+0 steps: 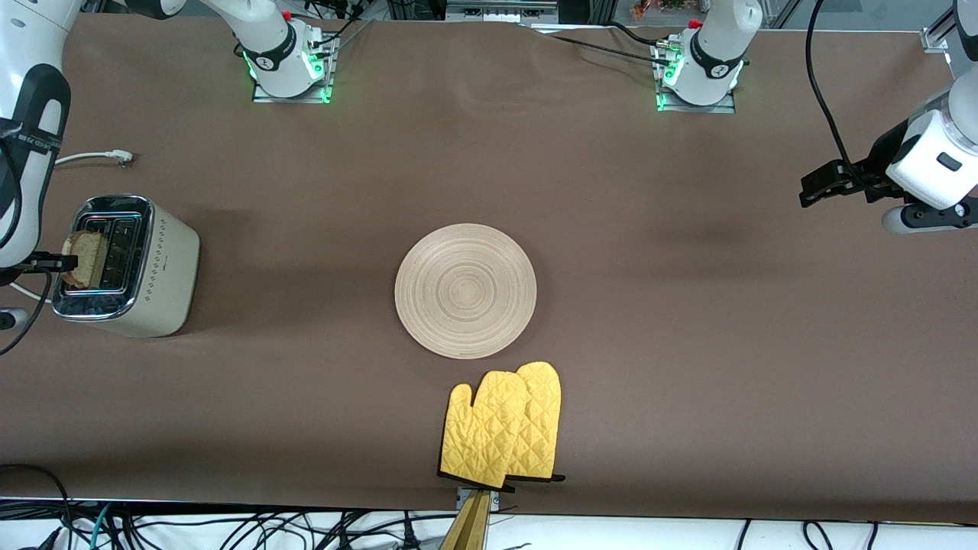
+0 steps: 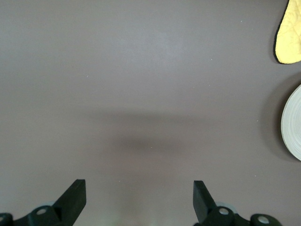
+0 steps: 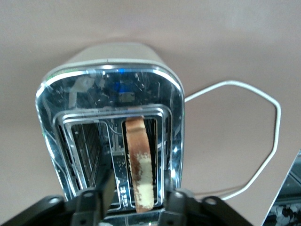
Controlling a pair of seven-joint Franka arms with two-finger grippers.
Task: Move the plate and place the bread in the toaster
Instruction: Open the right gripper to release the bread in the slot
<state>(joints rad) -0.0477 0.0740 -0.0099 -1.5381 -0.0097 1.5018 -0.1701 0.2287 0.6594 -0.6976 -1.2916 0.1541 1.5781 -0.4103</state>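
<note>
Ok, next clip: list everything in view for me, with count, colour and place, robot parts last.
plate: one, pale beige with ring grooves, mid-table, bare.
oven mitts: two, yellow, overlapping, nearer the front camera than the plate.
toaster: one, cream-white with chrome top, at the right arm's end of the table.
bread: one slice, light brown, standing in a toaster slot and sticking up out of it.
cord: one, white, on the table beside the toaster.
tablecloth: one, brown, covering the table.
right gripper: black fingers either side of the bread, over the toaster.
left gripper: black, open, waiting over bare cloth at the left arm's end.
</note>
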